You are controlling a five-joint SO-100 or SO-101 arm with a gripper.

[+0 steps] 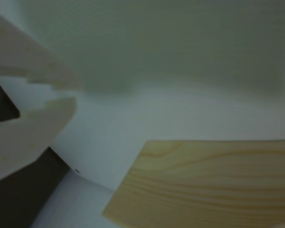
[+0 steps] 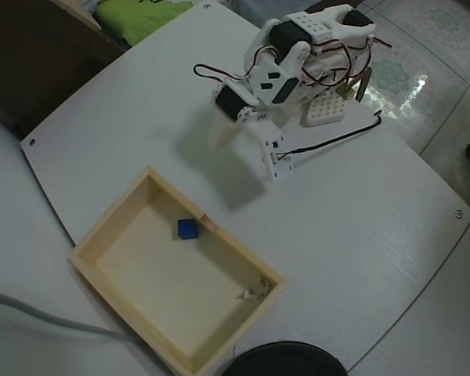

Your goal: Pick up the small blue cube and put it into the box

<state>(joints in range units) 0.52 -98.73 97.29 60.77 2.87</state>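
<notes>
Already inside the box [image 2: 102, 235], the small blue cube [image 2: 187, 229] sits on the pale wooden floor near the notched long wall, well apart from the pincer [image 2: 222, 135], which hangs over bare white table [image 2: 360, 227] between the box and the arm's base. In the wrist view the pincer [image 1: 61, 92] shows its two pale toothed fingers almost together at the tips, with a sliver of gap between them and nothing gripped; the box wall [image 1: 213, 180] lies below and to the right of them in that view, and the cube is out of sight there. By the look of it the placing step is done and the arm is in its retreat towards rest. The next move calls only for folding clear without brushing the box's near wall.
</notes>
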